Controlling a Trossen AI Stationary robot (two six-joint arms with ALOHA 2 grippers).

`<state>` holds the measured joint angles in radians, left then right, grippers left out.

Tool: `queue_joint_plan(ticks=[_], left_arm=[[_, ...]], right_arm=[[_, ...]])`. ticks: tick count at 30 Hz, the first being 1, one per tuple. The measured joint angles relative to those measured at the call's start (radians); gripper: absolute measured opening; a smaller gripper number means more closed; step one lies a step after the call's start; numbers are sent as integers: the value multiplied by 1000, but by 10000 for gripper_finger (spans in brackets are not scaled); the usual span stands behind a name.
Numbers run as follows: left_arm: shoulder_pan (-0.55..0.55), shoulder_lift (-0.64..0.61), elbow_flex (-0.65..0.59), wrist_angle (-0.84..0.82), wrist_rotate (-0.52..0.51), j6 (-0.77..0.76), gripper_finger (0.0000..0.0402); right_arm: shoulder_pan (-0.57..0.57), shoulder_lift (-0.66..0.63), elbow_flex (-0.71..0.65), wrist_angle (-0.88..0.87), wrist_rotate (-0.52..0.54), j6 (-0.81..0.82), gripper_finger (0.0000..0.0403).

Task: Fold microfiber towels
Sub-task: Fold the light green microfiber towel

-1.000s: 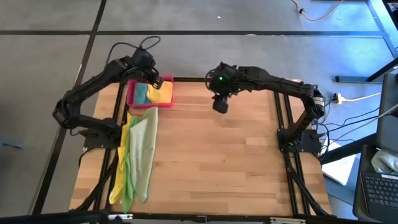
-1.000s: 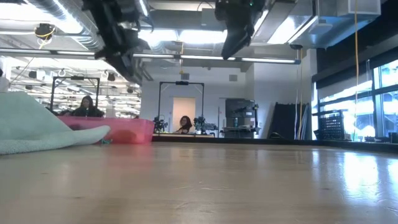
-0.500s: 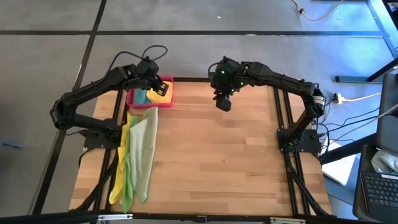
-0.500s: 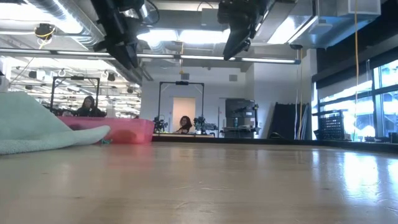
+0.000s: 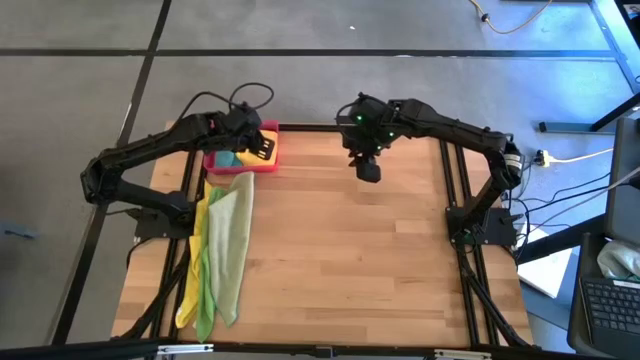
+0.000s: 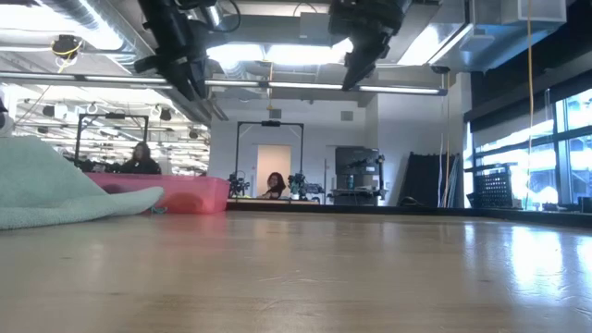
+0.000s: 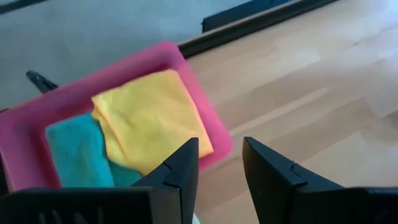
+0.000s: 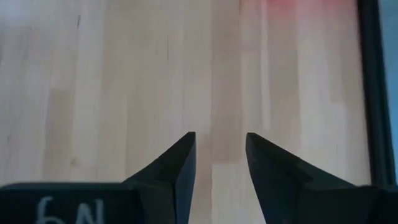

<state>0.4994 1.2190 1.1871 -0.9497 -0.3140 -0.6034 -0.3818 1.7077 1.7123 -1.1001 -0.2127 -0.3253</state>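
Observation:
A pink-red tray (image 5: 212, 158) stands at the table's far left corner. In it lie a folded yellow towel (image 7: 146, 118) and, partly under it, a folded teal towel (image 7: 74, 149). Unfolded towels lie flat in a long pile along the table's left edge: pale olive-green (image 5: 232, 240) on top, bright green (image 5: 207, 300) and yellow (image 5: 188, 300) beneath. My left gripper (image 5: 265, 145) hovers open above the tray's right rim, holding nothing. My right gripper (image 5: 368, 172) hangs open over bare wood at the far middle.
The wooden tabletop (image 5: 350, 260) stretches bare from the pile to the right edge. Black frame rails (image 5: 455, 200) run along the table's sides. In the low view, the pale towel (image 6: 46, 190) and the tray (image 6: 176, 194) show at the left, with people seated far behind.
My left gripper has swung from over the tray's far side mainly toward the table's near side, ending above the tray's right rim, and its wrist has rolled. My right gripper has turned at the wrist while staying nearly in place. Both stay open. The towels have not moved.

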Motion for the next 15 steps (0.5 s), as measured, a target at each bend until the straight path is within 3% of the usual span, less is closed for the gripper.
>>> queue_joint_plan(ticks=[5, 15], left_arm=[[-46, 0, 0, -27, -22, -47, 116], [-107, 0, 0, -212, -4, -84, 116]], right_arm=[[-31, 0, 0, -90, -1, -27, 143], [-125, -4, 0, -92, -2, 6, 143]])
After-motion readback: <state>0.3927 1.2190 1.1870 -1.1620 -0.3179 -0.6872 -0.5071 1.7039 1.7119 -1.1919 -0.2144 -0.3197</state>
